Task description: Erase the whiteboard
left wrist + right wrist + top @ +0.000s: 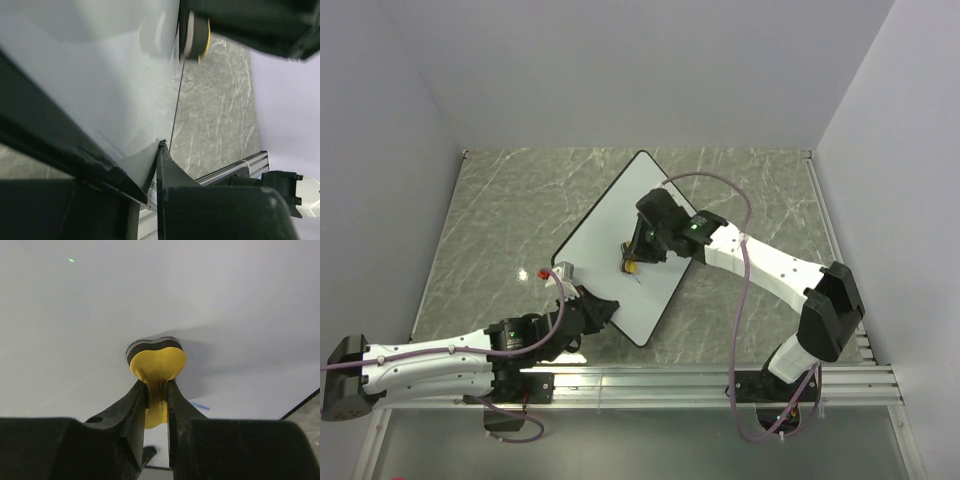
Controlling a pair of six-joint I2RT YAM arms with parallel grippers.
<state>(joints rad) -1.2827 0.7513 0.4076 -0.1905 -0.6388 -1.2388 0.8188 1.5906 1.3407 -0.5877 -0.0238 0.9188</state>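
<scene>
Your right gripper (pixel 157 385) is closed tight on the yellow eraser (pixel 157 362) and presses it against the whiteboard (pixel 605 225), which lies angled on the marble table (pixel 500 200). Your left gripper (pixel 603 308) is clamped onto the whiteboard's near edge.

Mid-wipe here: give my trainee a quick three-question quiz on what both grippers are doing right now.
1. True or false: the right gripper pinches the yellow eraser and presses it on the whiteboard.
2. Where does the left gripper clamp the whiteboard? A: far corner. B: near edge. C: centre.
3. Fill in: a small ___ marker stroke shows beside the eraser.
Key: 1 true; 2 B; 3 blue.
</scene>
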